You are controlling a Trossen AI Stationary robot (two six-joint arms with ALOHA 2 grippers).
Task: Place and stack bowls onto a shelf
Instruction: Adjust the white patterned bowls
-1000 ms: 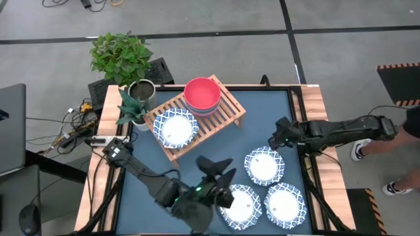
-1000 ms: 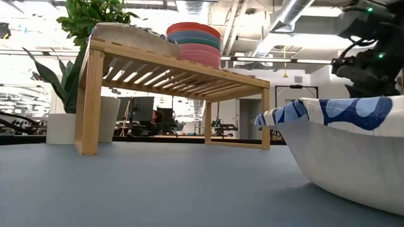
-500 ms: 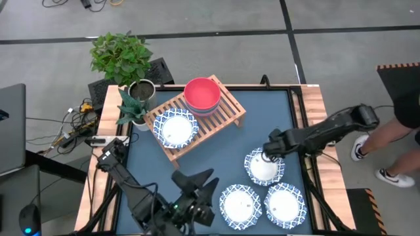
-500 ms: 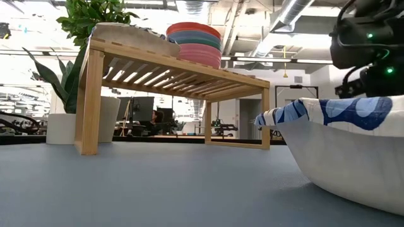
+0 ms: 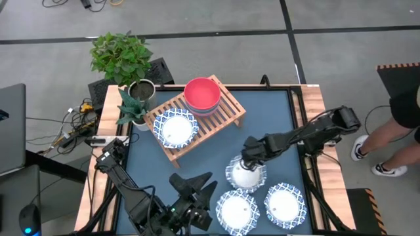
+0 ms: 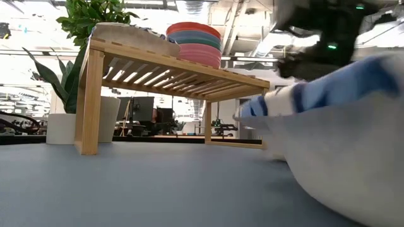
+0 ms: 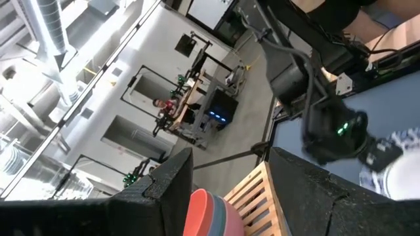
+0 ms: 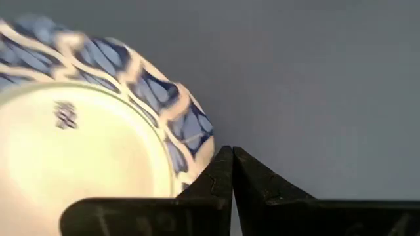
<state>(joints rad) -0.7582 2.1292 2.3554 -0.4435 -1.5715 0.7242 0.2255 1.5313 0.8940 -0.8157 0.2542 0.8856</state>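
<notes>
A: What lay nearest the front edge of the table (image 5: pixel 282 131)?

B: The left gripper (image 5: pixel 197 190) hung there with its fingers parted and nothing between them. Right of it, two white dishes with blue patterned rims sat flat on the tabletop, one (image 5: pixel 237 211) just beside the gripper and another (image 5: pixel 285 204) further right.

A: And the right arm?

B: The right gripper (image 5: pixel 252 157) was a little farther in, its fingers pinched together on the rim of a third patterned dish (image 5: pixel 244 174). From the right wrist camera the fingertips (image 8: pixel 231 172) met at that dish's edge.

A: Was that dish off the table?

B: In the low view it looked tilted; whether it was clear of the surface, I could not tell.

A: And the far side?

B: The wooden shelf (image 5: pixel 226 111) stood there at an angle. A fourth patterned dish (image 5: pixel 175 128) sat on its left end, and the stack of coloured bowls (image 5: pixel 201 95), red on top, on its far right part.
</notes>
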